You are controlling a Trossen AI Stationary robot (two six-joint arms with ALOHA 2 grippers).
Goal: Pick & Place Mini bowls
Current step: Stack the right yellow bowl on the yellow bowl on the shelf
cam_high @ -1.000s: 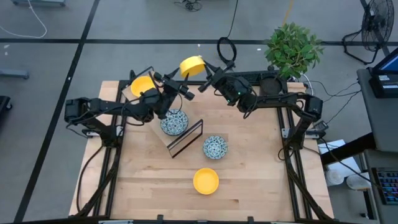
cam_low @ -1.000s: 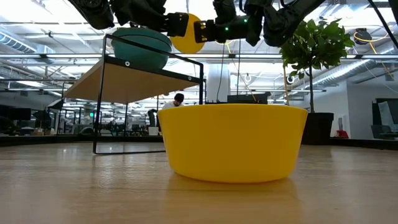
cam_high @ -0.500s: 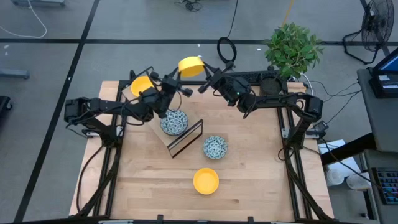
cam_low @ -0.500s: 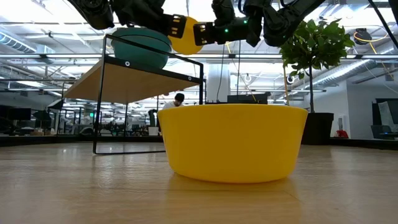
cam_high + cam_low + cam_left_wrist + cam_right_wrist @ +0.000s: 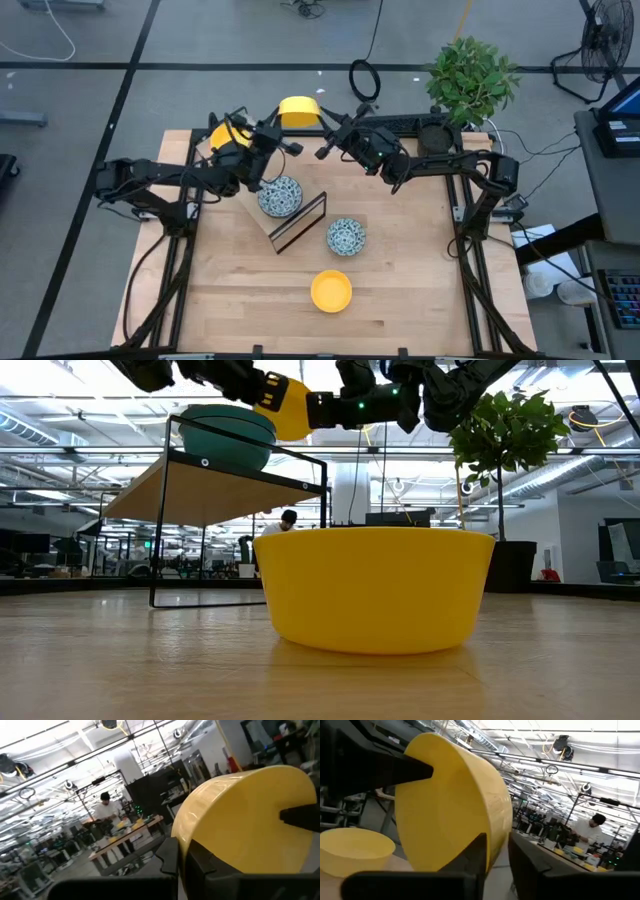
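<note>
High view: plain yellow round bowl [image 5: 297, 110] aloft at upper centre, between both arms. Left gripper [image 5: 272, 135] pinches its left rim; right gripper [image 5: 325, 143] is at its right side. Second yellow bowl [image 5: 229, 136] and blue-patterned bowl [image 5: 280, 195] sit on the black wire-frame shelf [image 5: 298, 222]; another patterned bowl [image 5: 346, 237] and yellow bowl [image 5: 331, 290] on the wooden table [image 5: 400, 280]. Potted green plant [image 5: 470, 80] upper right.

Low view: near yellow bowl fills centre, blocking the table behind.

Right wrist view: right fingers [image 5: 475, 852] straddle the rim; whether they are clamped, cannot tell.
</note>
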